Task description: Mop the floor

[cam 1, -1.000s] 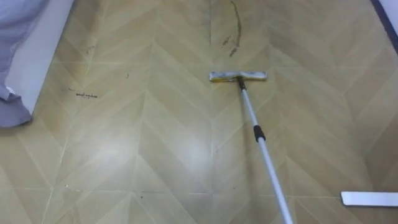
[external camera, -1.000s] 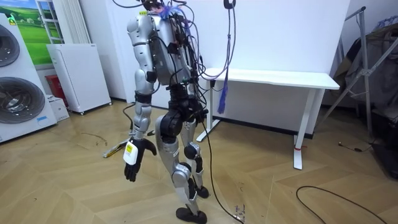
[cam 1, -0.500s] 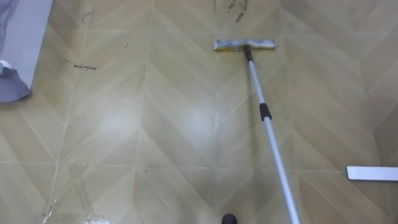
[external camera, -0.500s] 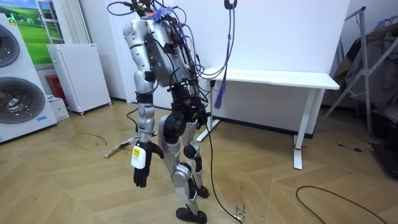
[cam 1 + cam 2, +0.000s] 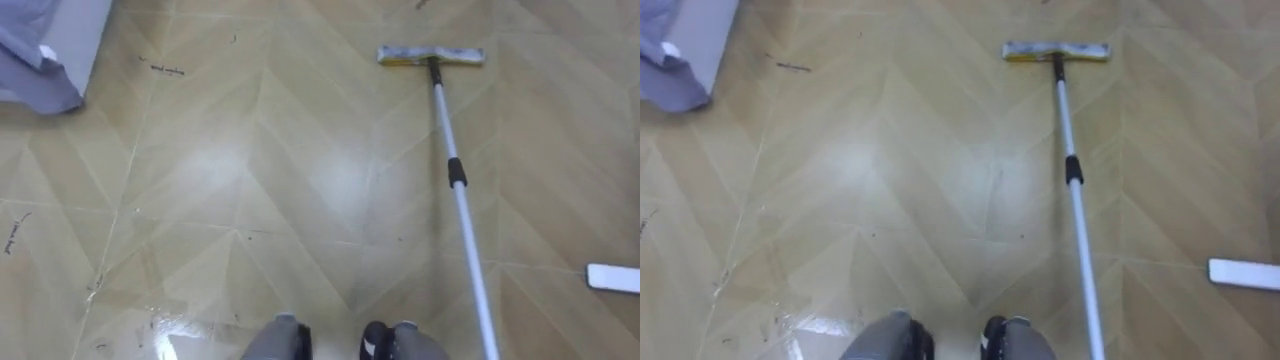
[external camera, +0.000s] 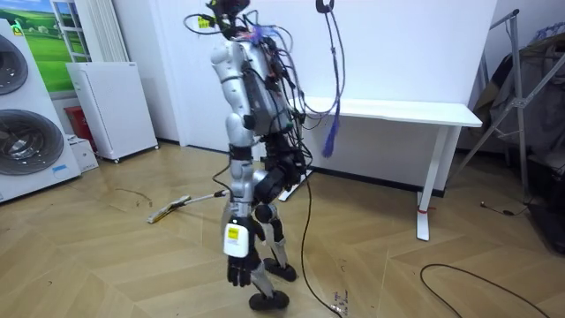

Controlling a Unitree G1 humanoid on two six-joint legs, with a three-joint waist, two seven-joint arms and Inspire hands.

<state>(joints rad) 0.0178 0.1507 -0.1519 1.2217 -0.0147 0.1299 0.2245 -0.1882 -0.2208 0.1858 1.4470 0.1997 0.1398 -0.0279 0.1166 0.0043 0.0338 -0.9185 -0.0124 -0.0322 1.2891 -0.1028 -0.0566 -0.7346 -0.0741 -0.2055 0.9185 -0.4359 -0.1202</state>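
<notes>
A flat mop lies on the wooden floor in front of me, its yellowish head [image 5: 431,56] at the far end. The white pole [image 5: 462,210], which has a dark collar, runs back past my feet and leaves the view at the lower right. The right eye view shows the same mop head [image 5: 1056,50]. In the room view I stand upright facing the view's left, with the mop head [image 6: 165,210] on the floor ahead of me. My left hand [image 6: 237,267] hangs by my leg with relaxed fingers and holds nothing.
Small dark marks [image 5: 168,70] and a wet shine [image 5: 170,325] show on the floor. A grey cloth [image 5: 40,60] lies at the upper left, a white table foot [image 5: 615,278] at the right. The room view shows a white desk [image 6: 397,110], a small fridge [image 6: 110,106], washing machines [image 6: 26,106] and a floor cable [image 6: 459,274].
My upper body has shifted toward the room view's right, and my left hand has swung back down beside my leg. The eye view now looks further down and shows my feet. The mop head stays put.
</notes>
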